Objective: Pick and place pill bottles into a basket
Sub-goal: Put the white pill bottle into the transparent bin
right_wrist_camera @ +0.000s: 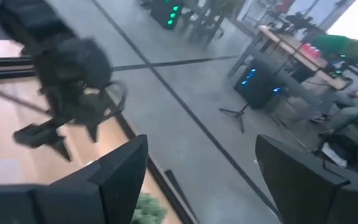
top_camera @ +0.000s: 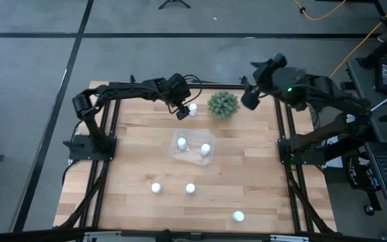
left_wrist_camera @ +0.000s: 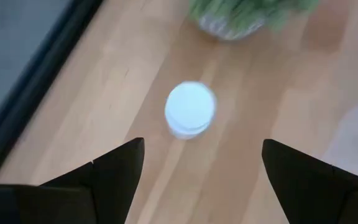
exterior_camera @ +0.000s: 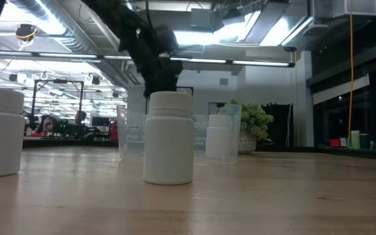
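I have the left gripper (top_camera: 182,111) hovering over the pill bottle (top_camera: 193,109) near the table's (top_camera: 261,181) far edge, just beside the green spiky plant (top_camera: 222,104); its fingers (left_wrist_camera: 114,171) are spread wide, holding nothing, with the white cap (left_wrist_camera: 190,107) between them below. The basket (top_camera: 192,149) sits near the table's middle with two bottles (top_camera: 205,149) inside. Three more bottles (top_camera: 190,189) stand toward the near edge. The right gripper (top_camera: 249,96) waits raised over the far right corner, fingers (right_wrist_camera: 120,171) apart and empty. I can read no labels on any bottle.
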You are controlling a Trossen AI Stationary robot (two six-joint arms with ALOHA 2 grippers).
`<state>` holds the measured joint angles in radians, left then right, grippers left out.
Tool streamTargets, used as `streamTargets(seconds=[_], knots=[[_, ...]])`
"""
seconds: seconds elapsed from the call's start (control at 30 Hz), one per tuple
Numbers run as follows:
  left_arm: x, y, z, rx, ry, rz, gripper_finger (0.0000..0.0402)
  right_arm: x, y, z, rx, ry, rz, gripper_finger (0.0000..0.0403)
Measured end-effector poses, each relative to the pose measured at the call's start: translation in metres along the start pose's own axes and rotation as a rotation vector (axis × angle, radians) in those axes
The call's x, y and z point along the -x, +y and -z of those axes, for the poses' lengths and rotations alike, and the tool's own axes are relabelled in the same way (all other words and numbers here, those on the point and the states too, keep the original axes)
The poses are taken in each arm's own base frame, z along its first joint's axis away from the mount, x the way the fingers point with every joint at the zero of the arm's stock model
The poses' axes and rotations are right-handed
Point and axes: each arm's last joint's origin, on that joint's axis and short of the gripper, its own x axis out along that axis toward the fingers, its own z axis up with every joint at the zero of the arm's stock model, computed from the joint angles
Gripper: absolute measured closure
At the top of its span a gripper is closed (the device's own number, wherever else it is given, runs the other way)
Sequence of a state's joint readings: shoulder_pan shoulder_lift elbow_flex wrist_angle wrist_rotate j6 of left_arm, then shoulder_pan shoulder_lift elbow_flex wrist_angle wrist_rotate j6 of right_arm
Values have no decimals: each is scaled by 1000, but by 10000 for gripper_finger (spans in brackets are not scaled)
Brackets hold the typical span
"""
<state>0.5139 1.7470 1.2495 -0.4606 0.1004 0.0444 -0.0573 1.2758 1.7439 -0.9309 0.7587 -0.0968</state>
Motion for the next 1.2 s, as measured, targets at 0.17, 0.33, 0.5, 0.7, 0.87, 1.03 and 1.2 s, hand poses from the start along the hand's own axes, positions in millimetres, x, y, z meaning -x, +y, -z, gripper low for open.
streamTargets(seconds=[0.17, 0.33, 0.5, 0.7, 0.87, 1.03, 1.2], knots=[[-20, 3, 5, 32, 35, 54, 77, -2, -14, 3, 1, 11, -9, 105], [-27, 2, 3, 55, 11, 105, 45, -10, -20, 5, 32, 31, -34, 105], [-26, 4, -4, 50, -58, 101, 11, -15, -26, 6, 36, 40, -45, 105], [-29, 11, -15, 77, -72, 106, 2, -19, -31, 7, 48, 46, -42, 105], [-45, 15, -22, 92, -33, 131, 2, -21, -35, 7, 38, 43, -45, 105], [-50, 18, -20, 105, 5, 81, 2, -21, -34, 8, 40, 46, -53, 105], [-52, 21, -15, 87, 47, 39, 2, -21, -34, 8, 42, 46, -67, 105]])
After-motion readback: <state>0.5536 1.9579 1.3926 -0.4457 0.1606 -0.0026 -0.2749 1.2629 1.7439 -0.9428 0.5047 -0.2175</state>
